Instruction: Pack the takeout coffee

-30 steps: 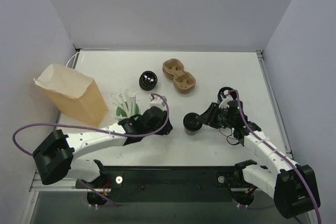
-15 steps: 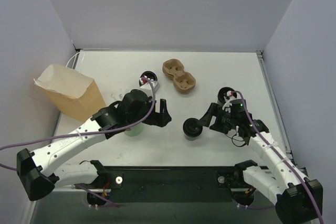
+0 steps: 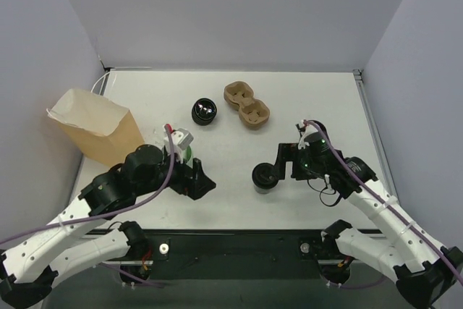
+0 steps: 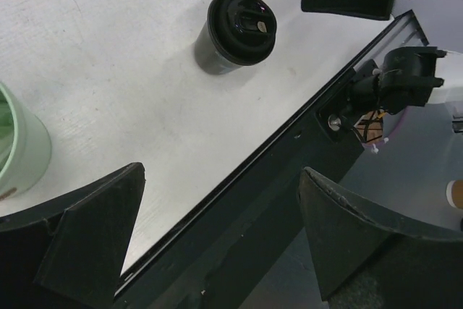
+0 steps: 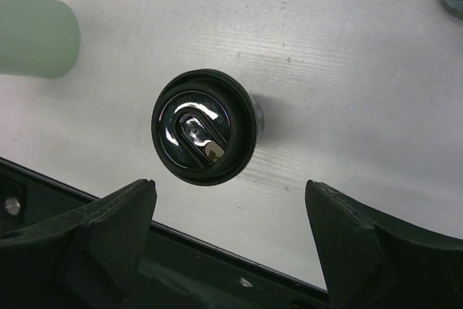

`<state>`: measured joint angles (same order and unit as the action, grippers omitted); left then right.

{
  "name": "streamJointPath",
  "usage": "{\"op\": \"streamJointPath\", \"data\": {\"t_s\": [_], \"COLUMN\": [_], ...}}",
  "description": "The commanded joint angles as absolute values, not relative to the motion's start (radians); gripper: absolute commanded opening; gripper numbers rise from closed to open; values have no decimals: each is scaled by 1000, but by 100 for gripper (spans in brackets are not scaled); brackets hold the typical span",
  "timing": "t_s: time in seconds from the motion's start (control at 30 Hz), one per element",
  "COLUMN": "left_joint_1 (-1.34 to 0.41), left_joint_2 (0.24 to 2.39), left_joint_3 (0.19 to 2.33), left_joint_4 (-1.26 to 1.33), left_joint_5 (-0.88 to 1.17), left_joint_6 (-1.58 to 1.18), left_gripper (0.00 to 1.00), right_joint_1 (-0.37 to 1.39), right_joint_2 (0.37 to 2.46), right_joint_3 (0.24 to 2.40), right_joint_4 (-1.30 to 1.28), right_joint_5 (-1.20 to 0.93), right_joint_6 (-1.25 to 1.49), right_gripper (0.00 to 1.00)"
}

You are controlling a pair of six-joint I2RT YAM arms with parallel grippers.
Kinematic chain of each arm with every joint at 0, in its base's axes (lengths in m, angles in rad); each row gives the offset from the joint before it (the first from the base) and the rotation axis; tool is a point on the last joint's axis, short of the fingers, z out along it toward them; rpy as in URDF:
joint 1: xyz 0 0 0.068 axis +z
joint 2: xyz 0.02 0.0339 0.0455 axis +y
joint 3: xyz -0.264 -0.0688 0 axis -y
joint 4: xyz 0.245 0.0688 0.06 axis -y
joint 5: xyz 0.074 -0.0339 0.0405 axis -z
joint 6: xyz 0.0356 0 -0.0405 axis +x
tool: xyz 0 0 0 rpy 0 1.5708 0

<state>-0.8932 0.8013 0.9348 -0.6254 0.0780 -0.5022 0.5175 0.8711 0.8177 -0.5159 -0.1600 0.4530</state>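
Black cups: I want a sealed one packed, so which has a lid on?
The small round black cup near the front has a black lid; the black cup by the brown cardboard carrier has a shiny one too.

A white table (image 3: 304, 99) sits boxed in on three sides by plain pale-grey walls (image 3: 231, 12) — evenly lit.

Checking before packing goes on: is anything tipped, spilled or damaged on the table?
Nothing stands out. The takeout coffee stands upright with its lid on, the paper bag is upright and open, the cup carrier lies flat, and the table shows no spill. The green cup is partly hidden.
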Motion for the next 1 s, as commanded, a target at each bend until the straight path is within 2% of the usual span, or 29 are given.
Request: {"op": "streamJointPath", "data": {"t_s": [0.0, 0.4, 0.67, 0.73, 0.87, 0.97], "left_joint_1": [-890, -890, -890, -890, -890, -890], "left_joint_2": [646, 555, 528, 520, 439, 436], "left_joint_3": [914, 962, 982, 986, 962, 991], "left_joint_4": [-657, -701, -756, -781, -735, -787], "left_joint_5": [92, 110, 51, -79, -138, -207], "left_joint_6": [-552, -566, -557, -587, -595, -597], "left_gripper": [97, 97, 97, 97, 97, 97], "right_joint_1": [629, 784, 842, 850, 851, 841], "right_joint_2": [951, 1233, 1331, 1336, 1315, 1278], "right_joint_3": [885, 988, 999, 996, 974, 959], "right_joint_4": [-580, -537, -543, -546, -563, -601], "right_joint_5": [49, 81, 164, 178, 212, 238], "right_joint_6": [403, 367, 371, 380, 403, 440], "right_gripper": [88, 89, 88, 85, 75, 73]}}
